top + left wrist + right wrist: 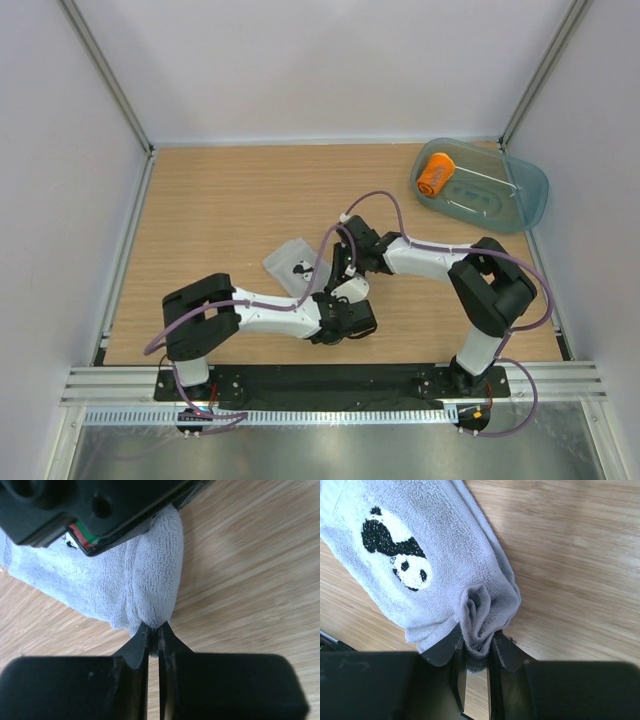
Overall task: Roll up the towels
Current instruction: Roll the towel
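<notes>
On table (pixel 220 200), left hand (pixel 155 630), right hand (pixel 476 641) pinching grey towel (pixel 420 540), rolled orange towel (pixel 435 174) in tub (pixel 527 196)

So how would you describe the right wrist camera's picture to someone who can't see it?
A light grey towel with a black-and-white panda on it lies on a wooden table, one bunched-up end pinched between the right arm's two black fingers at the bottom of the picture.
</notes>
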Action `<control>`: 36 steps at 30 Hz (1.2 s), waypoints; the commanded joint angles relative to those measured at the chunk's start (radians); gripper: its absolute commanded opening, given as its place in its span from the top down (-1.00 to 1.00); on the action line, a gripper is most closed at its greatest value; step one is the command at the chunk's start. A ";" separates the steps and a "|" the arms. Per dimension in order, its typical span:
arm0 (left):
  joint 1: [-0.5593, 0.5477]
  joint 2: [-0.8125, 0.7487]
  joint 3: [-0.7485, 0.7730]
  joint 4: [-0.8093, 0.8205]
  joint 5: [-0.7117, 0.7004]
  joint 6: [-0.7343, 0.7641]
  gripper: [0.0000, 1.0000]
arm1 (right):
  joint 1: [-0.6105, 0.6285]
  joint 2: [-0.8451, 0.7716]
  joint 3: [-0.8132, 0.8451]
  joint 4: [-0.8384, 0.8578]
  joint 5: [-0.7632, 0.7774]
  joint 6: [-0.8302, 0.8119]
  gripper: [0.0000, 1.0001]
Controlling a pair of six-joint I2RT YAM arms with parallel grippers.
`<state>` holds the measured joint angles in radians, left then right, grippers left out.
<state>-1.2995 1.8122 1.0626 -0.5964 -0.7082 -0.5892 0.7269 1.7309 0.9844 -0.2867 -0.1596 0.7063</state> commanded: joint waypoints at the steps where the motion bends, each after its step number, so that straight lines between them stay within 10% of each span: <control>1: 0.017 -0.066 -0.050 0.064 0.053 0.015 0.99 | 0.006 0.007 0.037 -0.037 0.008 -0.033 0.67; 15: 0.241 -0.274 -0.217 0.265 0.508 0.022 0.99 | -0.021 0.047 0.129 -0.184 0.103 -0.110 0.51; 26: 0.281 -0.274 -0.253 0.313 0.567 -0.021 1.00 | -0.101 0.096 0.217 -0.281 0.147 -0.171 0.00; 36: 0.342 -0.295 -0.259 0.345 0.662 -0.027 1.00 | -0.176 0.107 0.290 -0.359 0.227 -0.222 -0.02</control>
<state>-0.9821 1.5524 0.8246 -0.2356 -0.1173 -0.6025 0.5884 1.8393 1.2263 -0.6071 -0.0357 0.5255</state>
